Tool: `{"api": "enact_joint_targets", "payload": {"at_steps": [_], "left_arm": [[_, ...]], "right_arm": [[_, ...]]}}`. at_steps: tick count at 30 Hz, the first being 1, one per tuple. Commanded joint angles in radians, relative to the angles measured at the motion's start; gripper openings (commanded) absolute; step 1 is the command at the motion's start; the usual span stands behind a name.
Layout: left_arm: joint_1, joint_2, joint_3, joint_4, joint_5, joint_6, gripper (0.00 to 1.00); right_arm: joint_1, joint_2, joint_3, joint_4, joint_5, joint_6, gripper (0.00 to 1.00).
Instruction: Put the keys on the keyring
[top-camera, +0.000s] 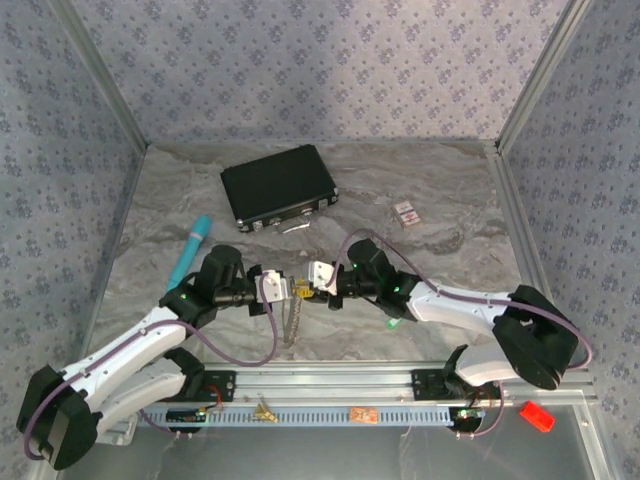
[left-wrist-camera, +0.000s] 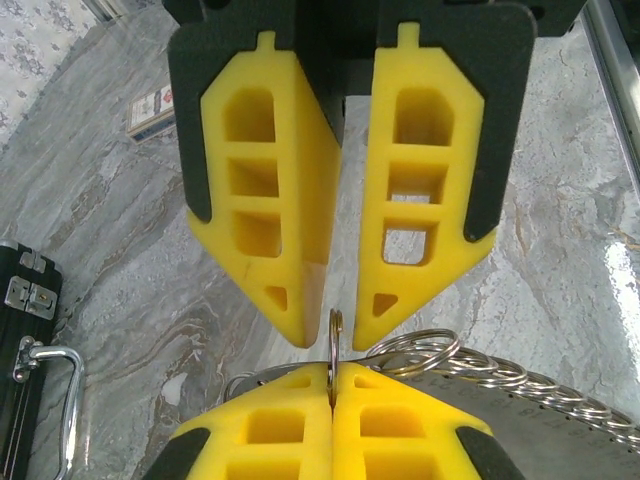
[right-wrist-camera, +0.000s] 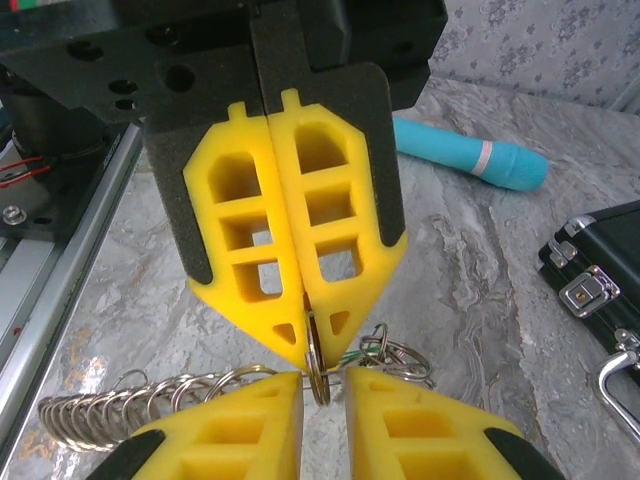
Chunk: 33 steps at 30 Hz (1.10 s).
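The keyring (top-camera: 290, 322) is a silvery chain of linked rings (left-wrist-camera: 520, 385) that hangs down between the two grippers. My left gripper (left-wrist-camera: 332, 375) is shut on one upright ring (left-wrist-camera: 335, 333) of it. Facing it, my right gripper (right-wrist-camera: 322, 385) stands open, with that same ring (right-wrist-camera: 318, 378) loose in the gap between its fingers. The rest of the chain trails off to the left (right-wrist-camera: 100, 410) in the right wrist view. The keys are mostly hidden. A thin green sliver (right-wrist-camera: 361, 352) shows among a cluster of rings behind the jaws.
A black case (top-camera: 278, 187) lies at the back centre. A teal stick (top-camera: 190, 250) lies left of the arms, and a small white-and-pink card (top-camera: 406, 213) at the back right. The metal rail (top-camera: 400, 385) runs along the near edge.
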Motion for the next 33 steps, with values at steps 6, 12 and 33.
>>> {"api": "enact_joint_targets", "payload": {"at_steps": [6, 12, 33], "left_arm": [[-0.008, -0.014, 0.028, 0.031, 0.011, 0.003, 0.0], [-0.008, -0.015, 0.032, 0.044, 0.021, -0.024, 0.0], [-0.008, 0.005, 0.035, 0.06, 0.014, -0.049, 0.05]], "right_arm": [[0.013, 0.006, 0.05, -0.06, 0.025, -0.04, 0.11], [0.026, 0.023, 0.062, -0.05, 0.024, -0.04, 0.07], [0.028, 0.029, 0.054, -0.024, -0.029, -0.011, 0.0]]}}
